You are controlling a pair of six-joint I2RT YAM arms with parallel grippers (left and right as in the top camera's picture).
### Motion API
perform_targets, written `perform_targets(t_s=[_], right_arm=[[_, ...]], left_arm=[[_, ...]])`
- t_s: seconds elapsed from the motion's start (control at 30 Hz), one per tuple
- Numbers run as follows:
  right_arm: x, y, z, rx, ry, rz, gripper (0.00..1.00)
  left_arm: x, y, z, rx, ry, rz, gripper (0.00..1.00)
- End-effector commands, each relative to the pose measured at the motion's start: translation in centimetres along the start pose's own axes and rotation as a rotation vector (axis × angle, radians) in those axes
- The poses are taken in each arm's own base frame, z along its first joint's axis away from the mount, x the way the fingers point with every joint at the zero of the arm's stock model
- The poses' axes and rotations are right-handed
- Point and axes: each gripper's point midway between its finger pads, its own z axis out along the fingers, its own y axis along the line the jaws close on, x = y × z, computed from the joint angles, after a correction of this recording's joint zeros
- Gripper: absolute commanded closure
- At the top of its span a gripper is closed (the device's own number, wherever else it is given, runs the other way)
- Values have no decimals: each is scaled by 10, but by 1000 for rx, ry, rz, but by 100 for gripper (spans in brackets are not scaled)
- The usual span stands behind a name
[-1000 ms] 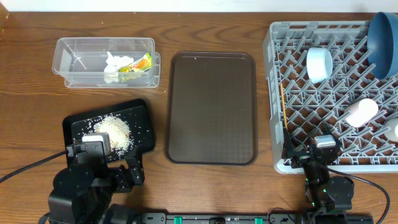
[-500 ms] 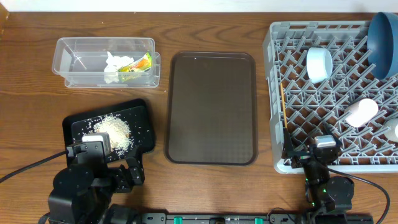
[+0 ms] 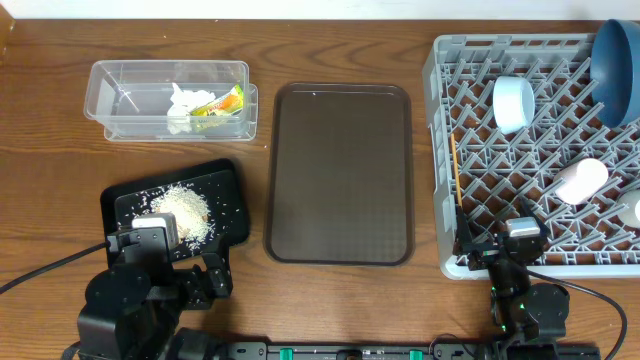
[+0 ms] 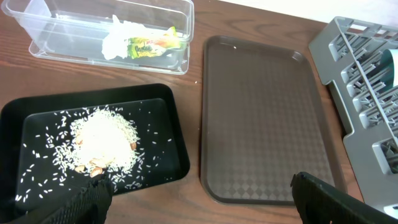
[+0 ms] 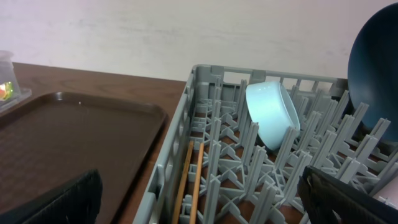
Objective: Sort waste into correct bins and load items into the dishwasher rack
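The clear tub [image 3: 120,108] at the back left holds the white tissue [image 3: 182,106] and the yellow-green wrapper [image 3: 222,103]. The black tray [image 3: 120,205] holds a heap of rice scraps [image 3: 187,212]. The grey rack [image 3: 470,265] on the right holds the blue plate [image 3: 616,70], the bowl [image 3: 513,104], the pink cup [image 3: 581,180], the chopsticks [image 3: 455,170] along its left side, and a white cup [image 3: 636,210] at the frame edge. My left gripper [image 4: 199,202] is open and empty near the table's front. My right gripper [image 5: 202,196] is open and empty over the rack's front left corner.
A large brown serving tray [image 3: 340,172] lies between the bins and the rack, with nothing on it. In the left wrist view it lies to the right of the black tray [image 4: 174,118]. A pale wall runs behind the table's far edge.
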Motion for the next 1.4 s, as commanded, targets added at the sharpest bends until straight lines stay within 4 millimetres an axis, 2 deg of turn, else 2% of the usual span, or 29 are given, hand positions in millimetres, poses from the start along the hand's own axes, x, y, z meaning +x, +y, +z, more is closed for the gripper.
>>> perform_targets(t_s=[0.0, 0.2, 0.4, 0.53, 0.73, 0.87, 1.03, 1.37], right_arm=[[0, -4, 0, 19, 0, -8, 1], [0, -4, 0, 19, 0, -8, 1], [0, -4, 0, 19, 0, -8, 1], [0, -4, 0, 19, 0, -8, 1], [0, -4, 0, 18, 0, -8, 1], [0, -4, 0, 19, 0, -8, 1], [0, -4, 0, 18, 0, -8, 1], [0, -4, 0, 19, 0, -8, 1]], left_arm=[[1, 3, 1, -15, 0, -7, 5], [8, 5, 4, -23, 23, -2, 5], [34, 22, 26, -83, 55, -5, 5], [47, 31, 42, -85, -29, -26, 5], [55, 40, 63, -71, -178, -48, 5], [52, 44, 77, -64, -265, -58, 5], [39, 46, 92, -50, -382, -49, 5], [16, 46, 108, -33, -597, 25, 5]])
